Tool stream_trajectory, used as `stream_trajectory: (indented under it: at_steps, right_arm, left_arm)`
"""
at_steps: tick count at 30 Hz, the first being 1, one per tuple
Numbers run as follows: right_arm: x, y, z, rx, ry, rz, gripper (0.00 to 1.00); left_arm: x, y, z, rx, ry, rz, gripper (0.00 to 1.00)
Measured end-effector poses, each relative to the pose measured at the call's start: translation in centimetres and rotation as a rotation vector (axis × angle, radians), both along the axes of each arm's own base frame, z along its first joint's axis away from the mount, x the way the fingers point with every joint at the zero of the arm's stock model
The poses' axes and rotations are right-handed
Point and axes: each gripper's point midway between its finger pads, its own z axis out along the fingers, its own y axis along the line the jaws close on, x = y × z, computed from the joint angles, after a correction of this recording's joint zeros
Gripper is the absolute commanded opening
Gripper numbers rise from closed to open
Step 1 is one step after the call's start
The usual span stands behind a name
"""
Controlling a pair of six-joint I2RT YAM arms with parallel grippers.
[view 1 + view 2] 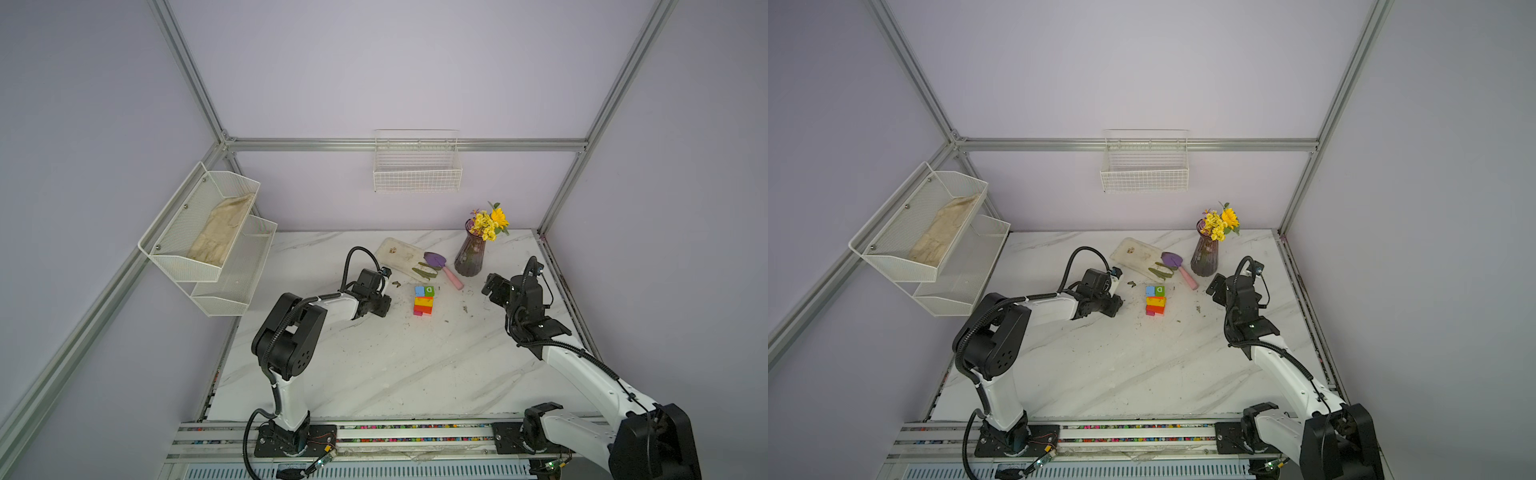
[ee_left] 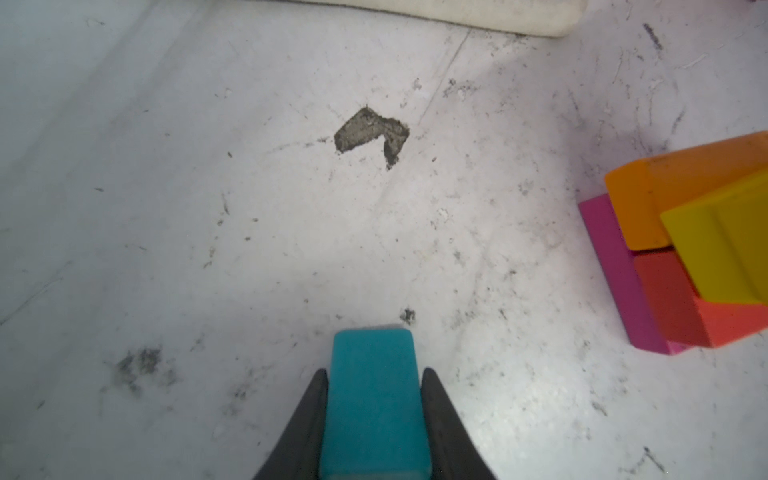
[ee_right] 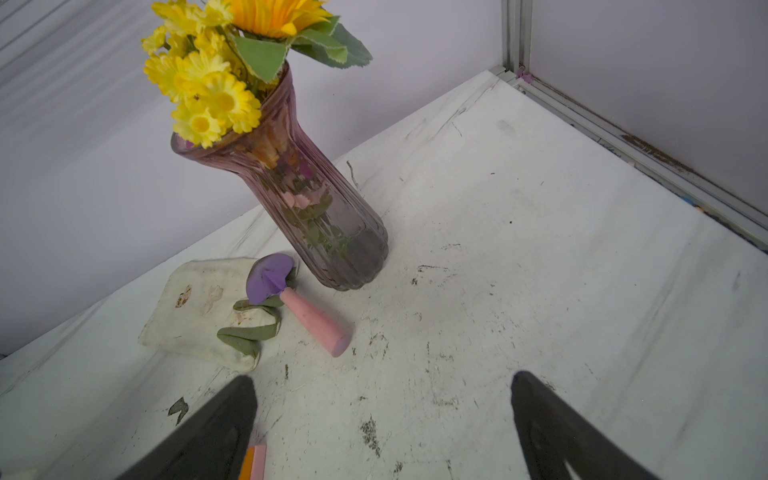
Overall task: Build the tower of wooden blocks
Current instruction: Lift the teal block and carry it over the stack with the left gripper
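Note:
The tower [image 1: 424, 301] [image 1: 1155, 301] stands mid-table: a magenta block at the bottom, red and orange above it, then yellow, with a blue and a green block side by side on top. Its lower blocks [image 2: 685, 249] show in the left wrist view. My left gripper [image 1: 383, 308] [image 1: 1116, 307] [image 2: 374, 372] is low over the table, left of the tower and apart from it, shut on a teal block [image 2: 374, 407]. In both top views the gripper hides this block. Right of the tower, my right gripper [image 1: 488, 286] [image 1: 1212, 289] [image 3: 382, 378] hangs open and empty.
A purple vase with yellow flowers [image 1: 471, 257] [image 3: 316, 216] stands behind the tower. Beside it lie a purple trowel with a pink handle [image 1: 442, 268] [image 3: 291, 295] and a soiled white cloth [image 1: 399, 253]. A wire basket [image 1: 417, 166] hangs on the back wall, mesh shelves [image 1: 208, 237] on the left wall.

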Motion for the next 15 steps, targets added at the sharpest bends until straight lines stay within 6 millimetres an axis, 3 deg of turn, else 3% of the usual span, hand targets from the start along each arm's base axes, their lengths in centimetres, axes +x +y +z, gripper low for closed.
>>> stream_trajectory:
  at_steps: [4,11,15]
  right_arm:
    - [0.0,0.0,0.0,0.001,0.000,0.002,0.97]
    - [0.1,0.3,0.1,0.009,-0.007,0.013,0.97]
    - [0.1,0.6,0.2,0.018,-0.013,0.027,0.97]
  left_arm:
    - [-0.1,0.2,4.3,-0.017,-0.072,-0.012,0.01]
    - [-0.2,0.3,16.6,-0.119,-0.364,-0.032,0.00]
    - [-0.9,0.5,20.5,-0.106,-0.483,-0.092,0.00]
